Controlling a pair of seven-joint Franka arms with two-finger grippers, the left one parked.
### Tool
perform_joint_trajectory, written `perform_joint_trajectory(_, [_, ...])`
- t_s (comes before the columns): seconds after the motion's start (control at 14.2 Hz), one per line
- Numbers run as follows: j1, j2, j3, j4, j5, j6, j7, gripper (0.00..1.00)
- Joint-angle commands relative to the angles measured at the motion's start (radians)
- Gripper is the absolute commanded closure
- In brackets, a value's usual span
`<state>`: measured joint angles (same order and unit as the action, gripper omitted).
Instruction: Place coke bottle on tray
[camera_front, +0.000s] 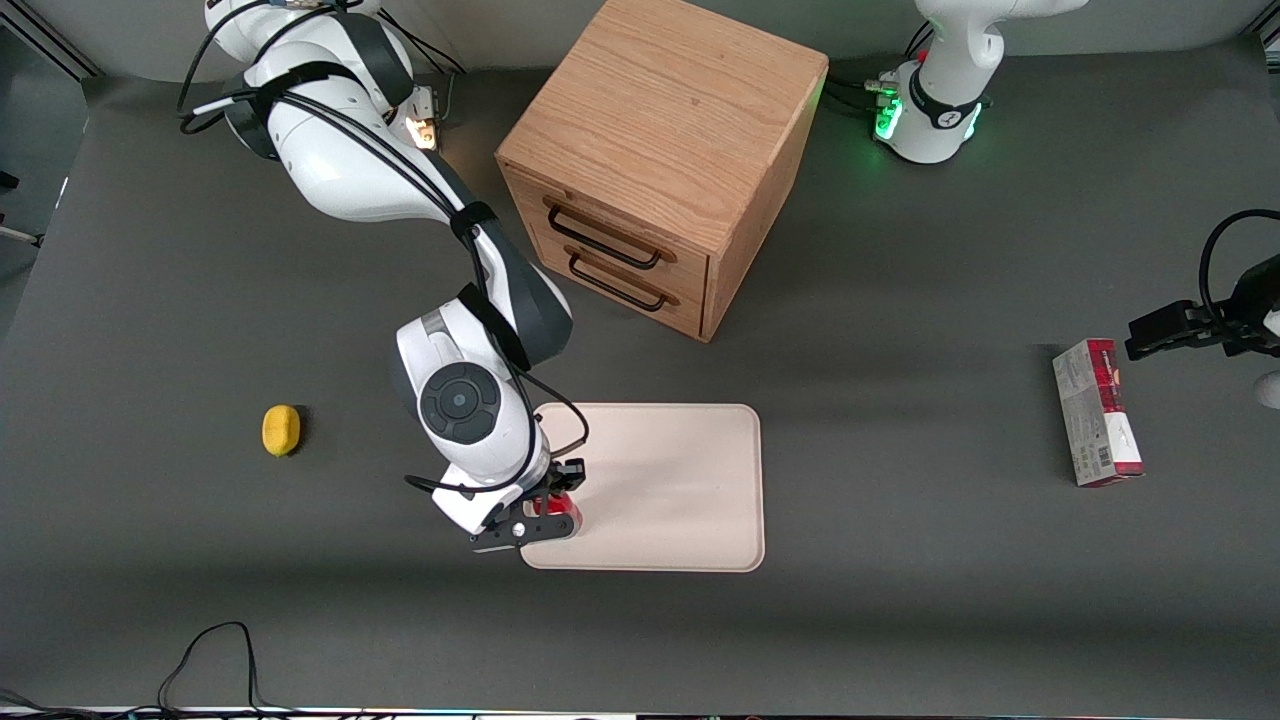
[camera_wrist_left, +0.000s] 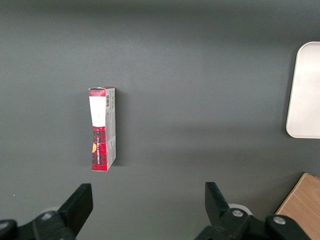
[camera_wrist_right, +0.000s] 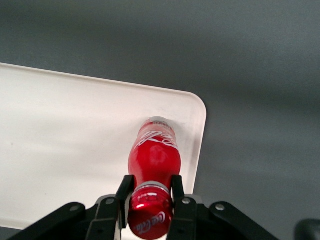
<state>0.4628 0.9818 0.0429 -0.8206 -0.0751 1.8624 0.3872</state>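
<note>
The gripper (camera_front: 553, 508) is down over the tray's (camera_front: 680, 470) near corner at the working arm's end, and its two fingers (camera_wrist_right: 176, 192) are pinching the coke bottle (camera_wrist_right: 154, 156) right at the neck, just under the red cap (camera_wrist_right: 148, 216). From the wrist camera you look straight down the bottle: cap closest to the lens, the red body with its white script running away from it, and the base down against the pale cream surface. So the long axis is upright, cap up, base down, in line with the gripper's reach. The base sits inside the low rim, close to the rounded corner (camera_wrist_right: 197, 102), with grey table (camera_front: 900, 560) just outside it.

In the front view only a sliver of red (camera_front: 562, 511) peeks out beneath the black fingers. The rest of the tray stretches bare toward the parked arm's end. Farther from the front camera stands a wooden drawer cabinet (camera_front: 660, 160) with two dark handles (camera_front: 608, 250). A yellow lemon (camera_front: 281, 430) lies on the table toward the working arm's end, well apart from the tray. Toward the parked arm's end a red-and-grey carton (camera_front: 1097, 412) lies flat.
</note>
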Motion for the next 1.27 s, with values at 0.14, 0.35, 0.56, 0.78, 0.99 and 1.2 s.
perform_joint_trajectory(0.14, [-0.006, 0.034, 0.002, 0.015, -0.017, 0.012, -0.024, 0.96])
perform_joint_trajectory(0.35, [-0.006, 0.034, 0.002, 0.014, -0.017, 0.014, -0.019, 0.22])
perform_joint_trajectory(0.56, [-0.006, 0.017, 0.002, 0.014, -0.015, 0.006, -0.016, 0.00])
perform_joint_trajectory(0.78, [-0.004, -0.029, 0.002, 0.015, -0.012, -0.017, -0.011, 0.00])
perform_joint_trajectory(0.99, [0.003, -0.124, 0.003, 0.015, -0.014, -0.133, -0.005, 0.00])
perform_joint_trajectory(1.2, [0.008, -0.240, 0.008, 0.015, -0.011, -0.244, -0.004, 0.00])
